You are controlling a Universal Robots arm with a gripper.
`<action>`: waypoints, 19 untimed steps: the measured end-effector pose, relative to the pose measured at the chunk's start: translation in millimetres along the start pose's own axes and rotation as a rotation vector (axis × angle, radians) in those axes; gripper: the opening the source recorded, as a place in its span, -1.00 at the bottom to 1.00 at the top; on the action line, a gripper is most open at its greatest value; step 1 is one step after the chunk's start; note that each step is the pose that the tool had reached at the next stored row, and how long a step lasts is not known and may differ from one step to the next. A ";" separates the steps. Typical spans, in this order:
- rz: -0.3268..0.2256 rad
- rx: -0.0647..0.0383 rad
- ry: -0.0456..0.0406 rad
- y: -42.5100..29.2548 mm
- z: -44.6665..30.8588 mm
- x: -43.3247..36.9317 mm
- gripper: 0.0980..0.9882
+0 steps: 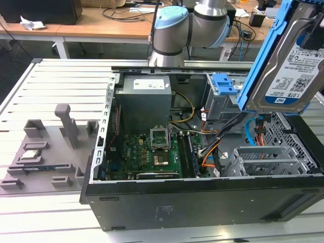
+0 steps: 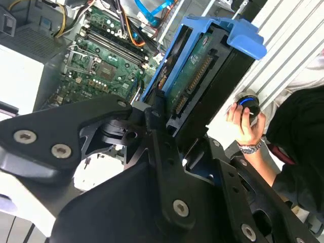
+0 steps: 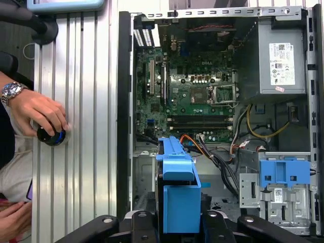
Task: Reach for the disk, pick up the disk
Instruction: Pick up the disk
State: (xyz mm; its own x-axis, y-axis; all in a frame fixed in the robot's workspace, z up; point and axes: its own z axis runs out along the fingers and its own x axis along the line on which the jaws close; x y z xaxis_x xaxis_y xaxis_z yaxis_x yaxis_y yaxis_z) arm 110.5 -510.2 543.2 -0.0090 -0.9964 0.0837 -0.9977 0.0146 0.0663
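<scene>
The disk point(image 1: 289, 66), a silver metal drive with a white-and-blue label and a blue plastic frame, hangs tilted in the air above the open computer case point(image 1: 202, 202), at the exterior view's upper right. My gripper point(image 3: 178, 224) is shut on the disk; its black fingers point(image 3: 135, 223) press on both sides of the blue frame point(image 3: 178, 187). In the second wrist view the disk point(image 2: 195, 76) shows edge-on, with its connector side and green board facing the camera, held between the dark fingers point(image 2: 156, 114).
Below lie the motherboard point(image 1: 152, 152), the grey power supply point(image 1: 147, 98) and loose cables point(image 1: 212, 152). A blue latch piece point(image 1: 224, 83) sits on the drive cage. A grey fixture tray point(image 1: 45, 152) lies at the exterior view's left. A person's hand point(image 3: 38, 111) holds a black knob beside the case.
</scene>
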 end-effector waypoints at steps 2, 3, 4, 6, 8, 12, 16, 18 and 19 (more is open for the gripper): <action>0.000 0.000 0.0021 -0.1 0.7 6.3 -0.41; 0.000 0.000 0.0027 -0.1 0.9 8.3 -0.41; 0.000 0.000 0.0029 -0.2 1.1 9.8 -0.41; 0.000 0.000 0.0047 -0.3 1.9 16.4 -0.41; 0.000 0.000 0.0061 -0.3 2.5 21.4 -0.41; 0.001 0.000 0.0098 -0.5 3.7 31.0 -0.41; 0.001 0.000 0.0135 -0.7 4.9 39.6 -0.41; 0.001 0.000 0.0151 -0.8 5.5 43.6 -0.41; 0.001 0.000 0.0164 -0.8 5.9 47.0 -0.41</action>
State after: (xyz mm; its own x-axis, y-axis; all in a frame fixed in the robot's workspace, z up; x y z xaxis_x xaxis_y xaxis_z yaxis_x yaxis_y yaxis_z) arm 110.5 -557.5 541.2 -0.0090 -0.9949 0.1000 -0.9977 0.0157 0.0661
